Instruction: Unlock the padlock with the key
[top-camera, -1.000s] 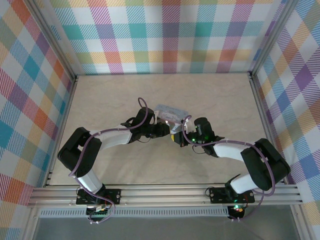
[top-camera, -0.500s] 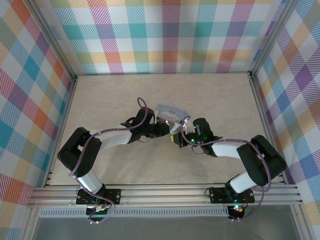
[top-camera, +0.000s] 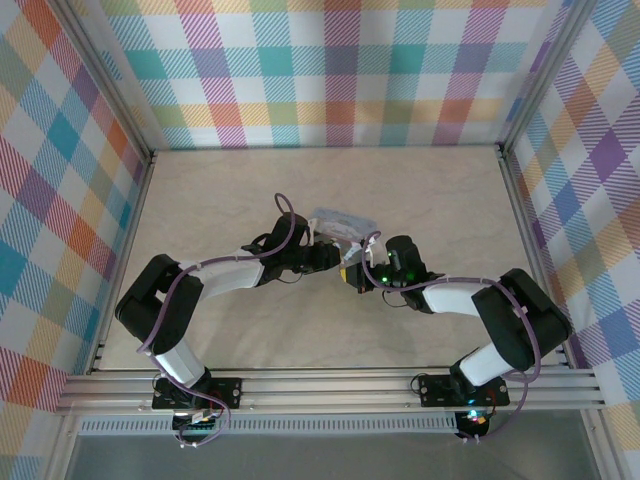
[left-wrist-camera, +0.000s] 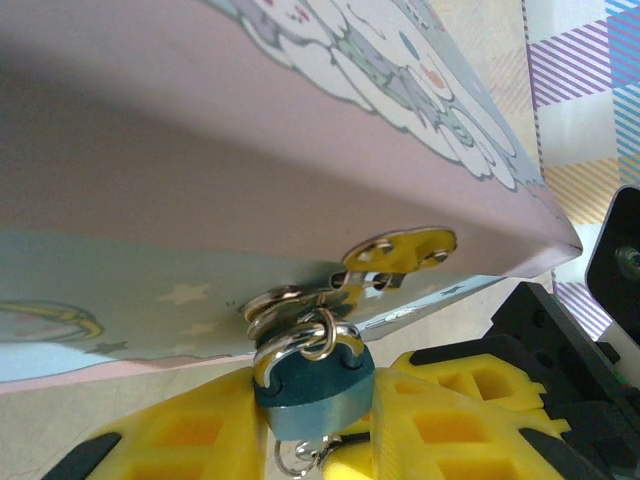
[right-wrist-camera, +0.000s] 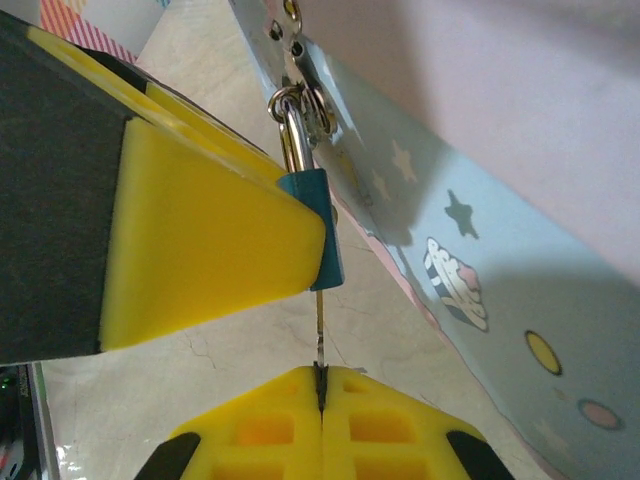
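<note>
The padlock (left-wrist-camera: 313, 385) is clamped between the 2 yellow fingers (left-wrist-camera: 170, 435) of the left gripper (left-wrist-camera: 312, 428). Its blue body is pinched on both sides, and its shackle points away from the wrist, threaded through the metal hasp (left-wrist-camera: 400, 252) of the tin (left-wrist-camera: 250, 130) just above the fingertips. It is judged to be held this way so that the body cannot swing or twist while the key is worked.

The key (right-wrist-camera: 319, 335) is gripped by the right gripper (right-wrist-camera: 320, 388), whose 2 fingers are pressed fully together on it. Its thin shaft runs straight out from the fingertips to the underside of the padlock directly ahead. It appears to enter the keyhole, though how deep cannot be told.

From above, both arms are seen stretched low over the table (top-camera: 200, 200), elbows bent outward and wrists turned inward, so that the 2 grippers meet nose to nose just before the tin. A turn of the right wrist is probably called for next.
</note>
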